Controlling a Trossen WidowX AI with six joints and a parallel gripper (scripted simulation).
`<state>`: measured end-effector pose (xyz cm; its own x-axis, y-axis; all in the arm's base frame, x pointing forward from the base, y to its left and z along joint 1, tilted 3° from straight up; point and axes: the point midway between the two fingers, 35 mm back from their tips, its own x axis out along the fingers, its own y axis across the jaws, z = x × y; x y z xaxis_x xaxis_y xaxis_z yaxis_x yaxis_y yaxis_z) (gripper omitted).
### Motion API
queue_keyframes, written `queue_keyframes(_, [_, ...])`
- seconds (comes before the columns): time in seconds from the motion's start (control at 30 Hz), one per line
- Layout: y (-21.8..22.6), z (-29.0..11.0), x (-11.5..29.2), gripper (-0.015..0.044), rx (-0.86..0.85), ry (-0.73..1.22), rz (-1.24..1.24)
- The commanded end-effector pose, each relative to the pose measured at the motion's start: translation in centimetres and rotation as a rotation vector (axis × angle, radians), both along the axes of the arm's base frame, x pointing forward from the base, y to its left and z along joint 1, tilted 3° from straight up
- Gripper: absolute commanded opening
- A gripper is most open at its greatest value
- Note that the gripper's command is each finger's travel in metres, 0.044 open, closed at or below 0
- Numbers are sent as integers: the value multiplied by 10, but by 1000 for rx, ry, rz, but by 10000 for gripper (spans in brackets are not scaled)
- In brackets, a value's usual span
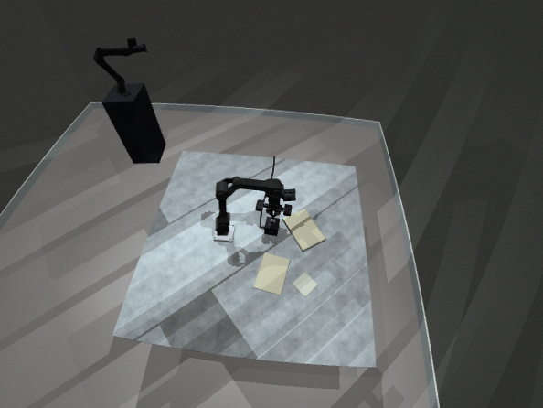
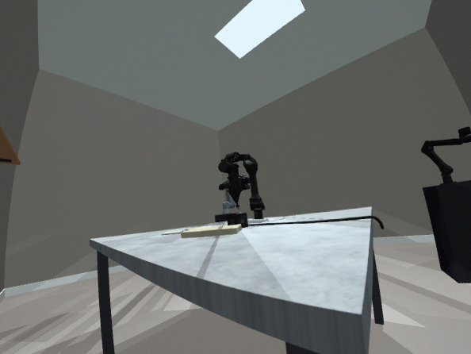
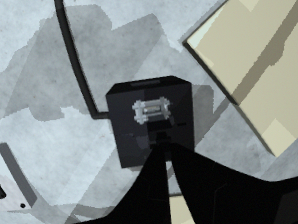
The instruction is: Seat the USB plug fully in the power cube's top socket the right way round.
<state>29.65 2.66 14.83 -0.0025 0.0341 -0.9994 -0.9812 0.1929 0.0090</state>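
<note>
The black power cube [image 3: 133,137] [image 1: 271,227] [image 2: 231,217] stands on the grey table beside the arm's base. Its silver-rimmed USB socket [image 3: 152,111] on top shows open in the wrist view. My gripper [image 3: 165,151] [image 1: 271,214] [image 2: 237,204] hangs straight above the cube, fingers pointing down. The fingers are shut on a small dark USB plug [image 3: 161,136], whose tip sits just in front of the socket. I cannot tell which way round the plug is turned. A black cable [image 3: 67,50] [image 2: 317,220] runs from the cube across the table.
Three flat tan pads lie near the cube: a large one [image 1: 303,230] [image 3: 260,63] right beside it, a second [image 1: 272,273] and a small one [image 1: 304,284] further forward. A black pedestal [image 1: 133,123] [image 2: 452,226] with another arm stands off the table.
</note>
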Motion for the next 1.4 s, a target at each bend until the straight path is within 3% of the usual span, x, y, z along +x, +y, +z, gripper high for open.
queue_keyframes(0.0, [0,2,0,0,0,-1,3])
queue_keyframes(1.37, [0,0,0,0,-2,34,-1007])
